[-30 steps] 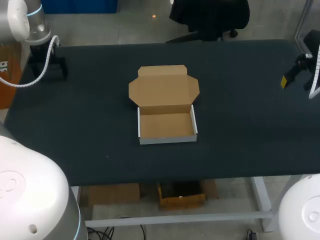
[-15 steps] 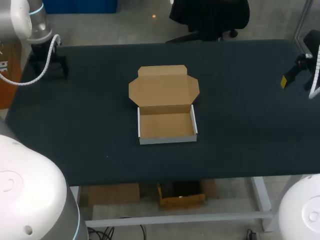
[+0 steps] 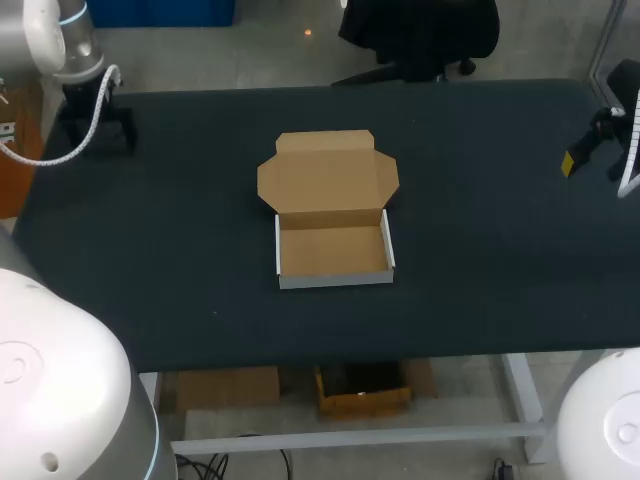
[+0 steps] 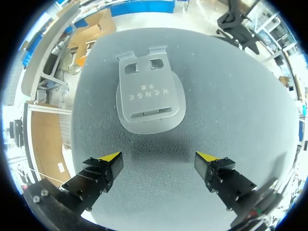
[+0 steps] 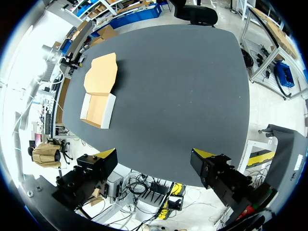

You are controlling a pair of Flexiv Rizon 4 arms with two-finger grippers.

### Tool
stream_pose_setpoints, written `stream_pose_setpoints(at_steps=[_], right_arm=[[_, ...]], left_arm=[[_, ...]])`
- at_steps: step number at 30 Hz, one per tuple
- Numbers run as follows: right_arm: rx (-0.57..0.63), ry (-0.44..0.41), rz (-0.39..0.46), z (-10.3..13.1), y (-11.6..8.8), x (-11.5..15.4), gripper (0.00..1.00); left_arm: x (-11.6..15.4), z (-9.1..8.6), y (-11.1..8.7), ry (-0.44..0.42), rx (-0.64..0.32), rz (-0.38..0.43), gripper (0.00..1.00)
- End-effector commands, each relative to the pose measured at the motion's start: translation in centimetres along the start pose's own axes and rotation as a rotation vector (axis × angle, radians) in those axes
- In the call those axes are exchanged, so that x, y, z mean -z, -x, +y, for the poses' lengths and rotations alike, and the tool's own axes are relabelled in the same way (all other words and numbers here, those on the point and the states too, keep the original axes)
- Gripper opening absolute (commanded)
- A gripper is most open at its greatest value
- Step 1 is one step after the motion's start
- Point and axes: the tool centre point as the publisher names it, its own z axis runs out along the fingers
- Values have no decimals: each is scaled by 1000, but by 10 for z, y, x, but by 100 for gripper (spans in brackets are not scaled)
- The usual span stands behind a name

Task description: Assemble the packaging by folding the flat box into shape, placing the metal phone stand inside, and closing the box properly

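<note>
- Left hand [image 4: 158, 157]: released, fingers spread wide, nothing between them. It is stationed over the far left corner of the table [image 3: 180, 250].
- Metal phone stand [image 4: 150, 98]: lies flat on the table directly ahead of the left hand, apart from both fingers.
  - Its long axis runs straight away from the hand, with the rounded end nearer the fingers and the slotted end farther off.
  - Its width sits across the finger gap, offset slightly toward the left finger.
  - Judgement: a straight advance and descent should bring one finger to each long side. No wrist rotation appears necessary.
- Box [image 3: 333, 250]: already formed, at the table centre, well apart from the stand. The tray is empty. The lid [image 3: 327, 170] is laid open on the far side, so the tray can be entered from above.
- Right hand [image 5: 155, 154]: released and empty, held at the right edge of the table, well apart from the box.
- Arm selection: the left arm is much the nearer to the stand. The carry would run rightward and toward the near side to reach the tray.
</note>
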Motion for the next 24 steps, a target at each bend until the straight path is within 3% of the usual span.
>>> stream_pose_setpoints(at_steps=[1,24], right_arm=[[0,-4,2,0,0,1,100],[0,-4,2,0,0,1,100]], left_arm=[[-3,-9,-1,18,-1,-2,100],[-3,-20,-1,12,-5,5,100]])
